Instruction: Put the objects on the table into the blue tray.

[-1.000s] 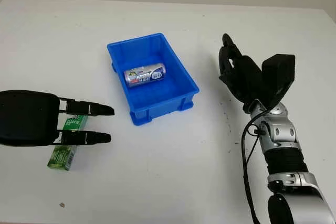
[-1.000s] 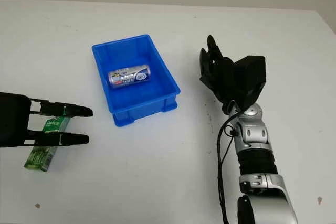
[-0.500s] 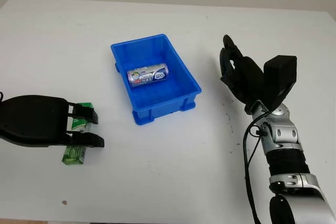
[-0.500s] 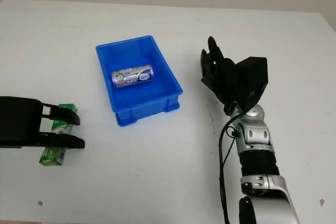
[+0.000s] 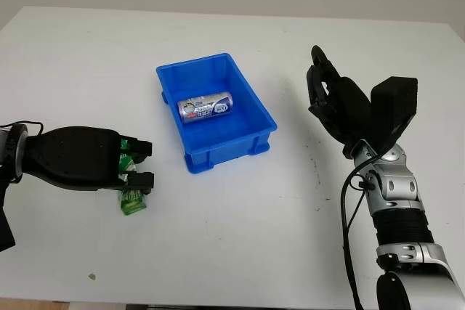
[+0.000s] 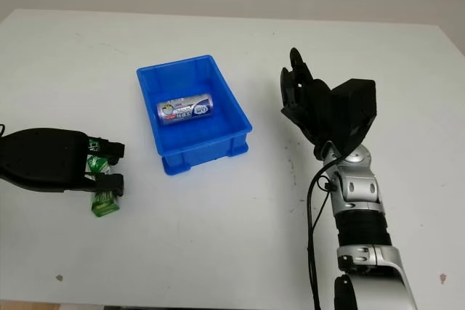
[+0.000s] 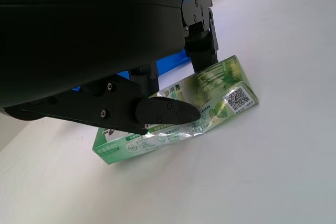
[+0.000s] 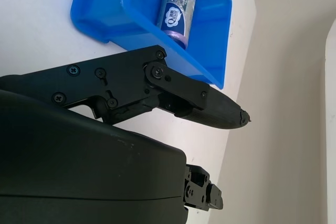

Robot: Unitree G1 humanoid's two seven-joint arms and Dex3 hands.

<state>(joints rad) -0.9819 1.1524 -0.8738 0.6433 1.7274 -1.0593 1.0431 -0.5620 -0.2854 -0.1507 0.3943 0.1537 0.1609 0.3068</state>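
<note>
The left hand point(image 5: 109, 161) is down on the white table point(image 5: 240, 237), left of the blue tray point(image 5: 247, 136), its fingers point(image 7: 163, 113) curled around a green packet point(image 7: 210, 93) (a QR code shows on one end, the other print is too small to read). The packet lies flat on the table. Inside the tray sits a silver roll point(image 5: 205, 107) with a blue label. The right hand point(image 5: 341, 103) hangs open over the table, right of the tray.
</note>
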